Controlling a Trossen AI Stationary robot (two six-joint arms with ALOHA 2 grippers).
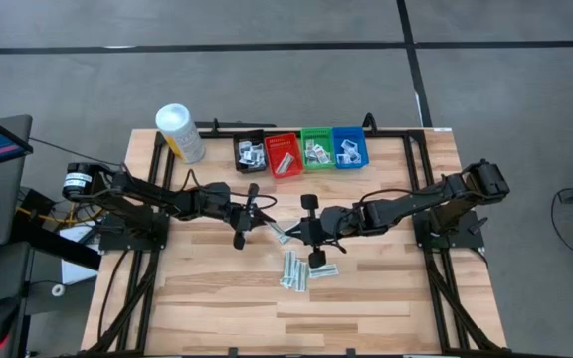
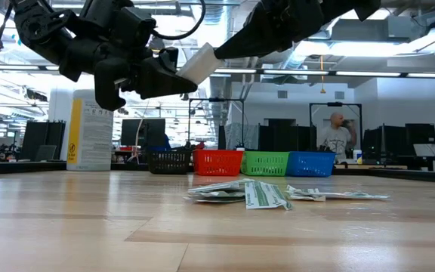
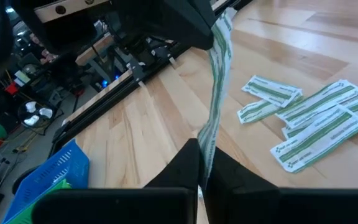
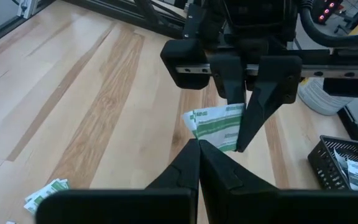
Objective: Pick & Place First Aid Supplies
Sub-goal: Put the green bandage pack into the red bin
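Observation:
One pale-green wrapped strip (image 3: pixel 219 68) hangs in the air over the table's middle, stretched between my two grippers. My left gripper (image 3: pixel 201 146) is shut on one end of it and my right gripper (image 4: pixel 199 144) on the other. In the high view the left gripper (image 1: pixel 257 214) and the right gripper (image 1: pixel 301 231) face each other with the strip (image 1: pixel 280 234) between them. Several more green strips (image 1: pixel 301 268) lie flat on the wood, nearer the table's front edge. My left gripper pinches the strip's near end (image 3: pixel 207 135) between its two fingers. It comes from the table's left, about level. The strip runs away from the fingers to the other gripper, clear of the table. My right gripper pinches the strip's opposite end (image 4: pixel 211 142) between its two fingers, coming from the table's right and slanting slightly down. The strip (image 2: pixel 198 64) stays lifted high above the wood, spanning to my left gripper's fingers (image 4: pixel 257 106).
A black bin (image 1: pixel 250 152), a red bin (image 1: pixel 285 154), a green bin (image 1: pixel 317 148) and a blue bin (image 1: pixel 349 147) stand in a row at the far edge. A white canister (image 1: pixel 180 132) stands at the far left. Bare wood lies along the front edge.

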